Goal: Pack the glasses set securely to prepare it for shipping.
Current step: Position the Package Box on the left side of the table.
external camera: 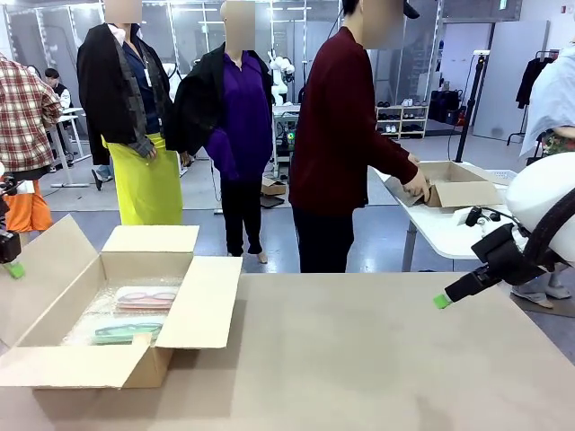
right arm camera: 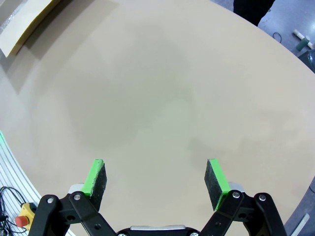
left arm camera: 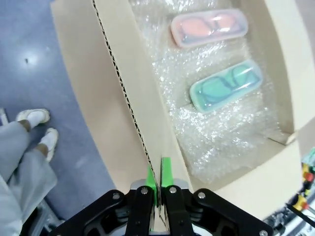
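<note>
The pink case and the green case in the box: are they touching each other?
Apart. The left wrist view shows a strip of bubble wrap plainly between the pink case and the green case.

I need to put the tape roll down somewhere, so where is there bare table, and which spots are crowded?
The table is bare from the cardboard box rightward, including under the open right gripper. Crowded: the box's bubble-wrapped floor, with the pink case and mint case lying side by side, and its left flap, where the left gripper is shut on the edge.
</note>
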You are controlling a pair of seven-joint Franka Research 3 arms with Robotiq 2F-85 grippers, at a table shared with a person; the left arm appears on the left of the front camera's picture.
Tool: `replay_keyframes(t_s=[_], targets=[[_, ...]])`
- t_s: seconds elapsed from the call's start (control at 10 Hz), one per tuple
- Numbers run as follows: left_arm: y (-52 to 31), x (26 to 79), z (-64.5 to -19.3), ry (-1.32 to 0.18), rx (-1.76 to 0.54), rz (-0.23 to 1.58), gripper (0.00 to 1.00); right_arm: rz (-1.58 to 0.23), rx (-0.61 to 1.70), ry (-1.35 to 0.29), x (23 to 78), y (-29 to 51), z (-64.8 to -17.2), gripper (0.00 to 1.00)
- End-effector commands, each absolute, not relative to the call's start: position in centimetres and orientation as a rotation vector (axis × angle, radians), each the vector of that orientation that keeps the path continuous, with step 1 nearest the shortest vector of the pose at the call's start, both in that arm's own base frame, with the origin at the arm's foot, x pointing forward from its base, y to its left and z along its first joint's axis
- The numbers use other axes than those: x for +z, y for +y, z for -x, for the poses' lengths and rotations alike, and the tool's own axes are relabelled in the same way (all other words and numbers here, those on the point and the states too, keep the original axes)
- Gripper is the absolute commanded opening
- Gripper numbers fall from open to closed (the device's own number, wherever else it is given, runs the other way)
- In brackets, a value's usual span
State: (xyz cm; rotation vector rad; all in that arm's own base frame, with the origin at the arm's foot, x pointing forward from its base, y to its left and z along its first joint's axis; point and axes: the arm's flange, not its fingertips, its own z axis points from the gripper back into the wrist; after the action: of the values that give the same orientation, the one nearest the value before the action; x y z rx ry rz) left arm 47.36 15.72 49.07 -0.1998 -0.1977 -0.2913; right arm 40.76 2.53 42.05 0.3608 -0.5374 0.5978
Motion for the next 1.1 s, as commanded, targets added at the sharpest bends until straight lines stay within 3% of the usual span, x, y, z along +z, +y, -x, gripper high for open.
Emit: replay_keyframes(t_s=[0.0, 0.1, 1.0], targets=[[15.07, 49.76, -47.79, -0.237, -0.27, 0.187, 0.0, -0.366, 0.575, -0.55, 41.97, 2.88, -40.87, 1.0], [14.78, 49.67, -47.84, -0.221, -0.269, 0.259, 0.0, -0.366, 0.575, -0.55, 41.97, 2.88, -40.87, 1.0], [15.28, 49.34, -47.6, -0.201, -0.289, 0.198, 0.0, -0.366, 0.575, -0.55, 41.97, 2.88, -40.87, 1.0]])
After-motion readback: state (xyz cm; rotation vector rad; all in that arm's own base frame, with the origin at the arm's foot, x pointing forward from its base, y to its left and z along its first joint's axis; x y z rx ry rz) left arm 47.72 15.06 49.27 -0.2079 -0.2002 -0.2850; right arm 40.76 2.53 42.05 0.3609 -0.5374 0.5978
